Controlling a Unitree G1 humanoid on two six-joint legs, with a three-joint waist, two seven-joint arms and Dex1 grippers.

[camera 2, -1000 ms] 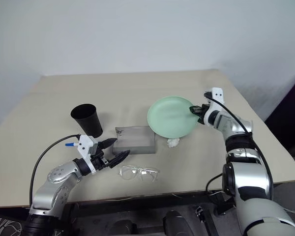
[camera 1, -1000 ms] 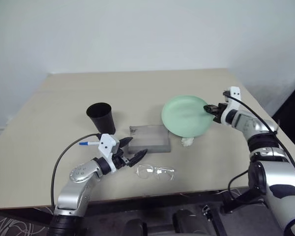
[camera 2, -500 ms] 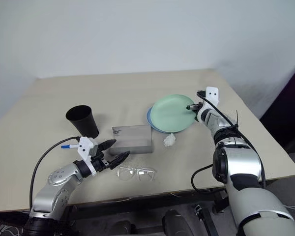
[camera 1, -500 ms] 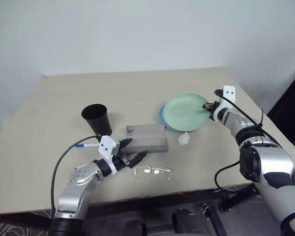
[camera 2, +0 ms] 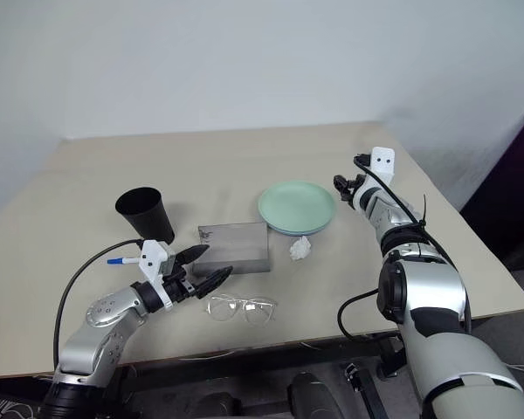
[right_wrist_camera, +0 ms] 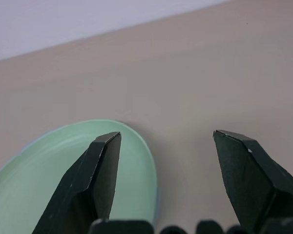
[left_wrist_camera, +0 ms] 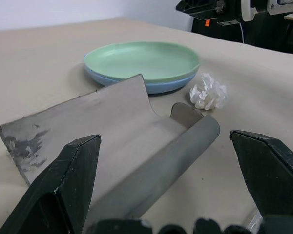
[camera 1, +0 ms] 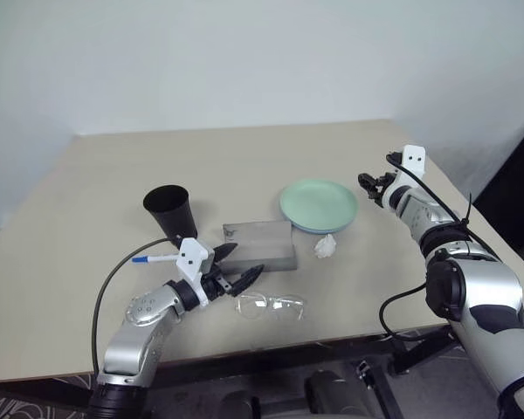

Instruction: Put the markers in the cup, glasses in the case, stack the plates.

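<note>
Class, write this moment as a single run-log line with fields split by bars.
plates: mint green plate stacked on light blue plate | right gripper: open, beside stack | left gripper: open, near case | glasses: on table

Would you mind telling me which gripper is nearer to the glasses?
Left. The left gripper hovers open just beside the glasses, while the right gripper is open far across the table by the stacked plates.

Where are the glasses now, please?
The glasses lie on the table's near edge, in front of the grey case, just right of the left gripper.
</note>
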